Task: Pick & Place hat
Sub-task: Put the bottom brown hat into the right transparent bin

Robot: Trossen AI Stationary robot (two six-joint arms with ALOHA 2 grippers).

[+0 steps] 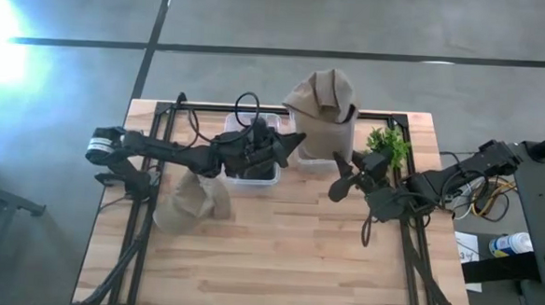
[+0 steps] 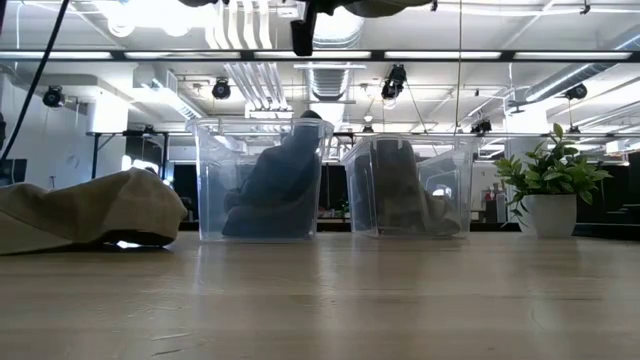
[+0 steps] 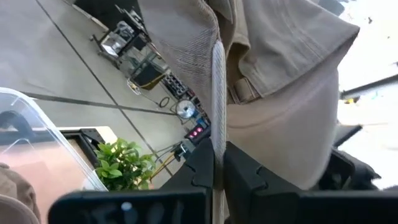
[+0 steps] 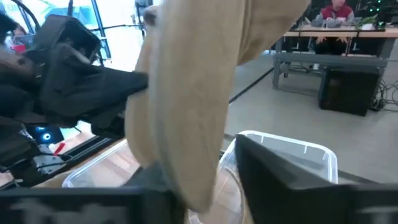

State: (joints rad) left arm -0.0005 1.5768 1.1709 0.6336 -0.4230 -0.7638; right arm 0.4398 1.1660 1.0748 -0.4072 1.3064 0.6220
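Note:
A tan hat (image 1: 323, 107) is held up above the right clear bin (image 2: 410, 185). My left gripper (image 1: 287, 146) is shut on it from the table's left. My right gripper (image 1: 346, 175) reaches in from the right and is closing on the hat's lower part (image 4: 186, 143). A second tan hat (image 1: 193, 203) lies with its underside on the table at the left and also shows in the low view (image 2: 90, 215). The left clear bin (image 2: 262, 180) holds a dark hat, and the right bin holds another. My left gripper pinches the hat's thin brim edge (image 3: 216, 134) between its two shut fingers (image 3: 249, 177), coming in roughly level from the table's left. The hat rises beyond the fingers, lifted clear of the bin and the table. My right gripper has the hat's hanging lower part (image 4: 189, 186) between its two fingers, coming from the table's right. The cloth fills the gap and covers one finger, so the layers cannot be told. The hat is clear of the bin.
A potted plant (image 1: 388, 147) stands on the table right behind my right gripper and shows in the low view (image 2: 550, 190). The two bins stand side by side at the table's far middle. Bare wood lies toward the near edge (image 1: 276, 265).

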